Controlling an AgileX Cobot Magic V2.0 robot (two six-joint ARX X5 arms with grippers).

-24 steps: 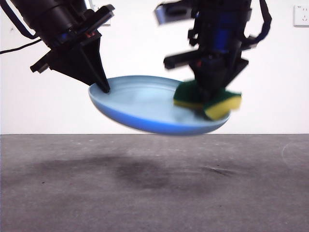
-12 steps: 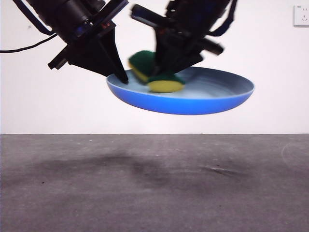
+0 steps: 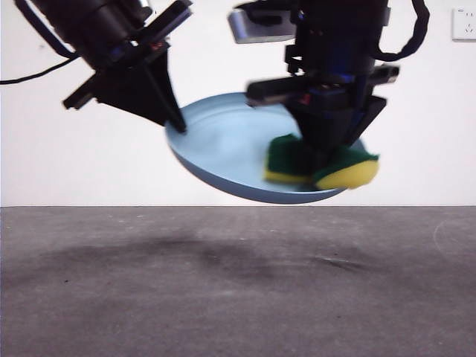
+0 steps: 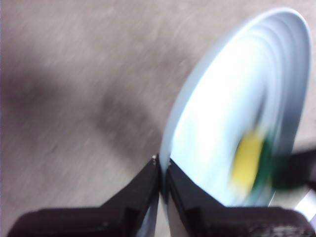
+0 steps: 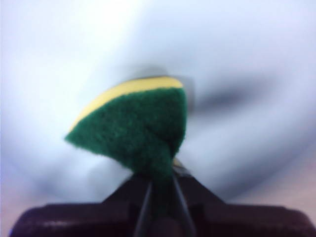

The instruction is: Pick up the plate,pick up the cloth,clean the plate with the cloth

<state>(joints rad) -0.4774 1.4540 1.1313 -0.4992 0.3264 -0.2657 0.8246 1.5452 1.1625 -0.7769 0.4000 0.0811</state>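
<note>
The light-blue plate hangs in the air, tilted with its inside facing the front view. My left gripper is shut on its left rim; the left wrist view shows the jaws pinching the plate's rim. My right gripper comes down from above and is shut on the cloth, a yellow sponge with a green top, pressed against the plate's lower right inside. In the right wrist view the cloth is folded between the jaws against the plate.
The grey table top lies below, with the plate's shadow on it. A white wall stands behind, with a socket at the top right.
The right gripper has swept the cloth from the plate's left part back to its right lower part. The plate has tilted so that its inside faces the camera more.
</note>
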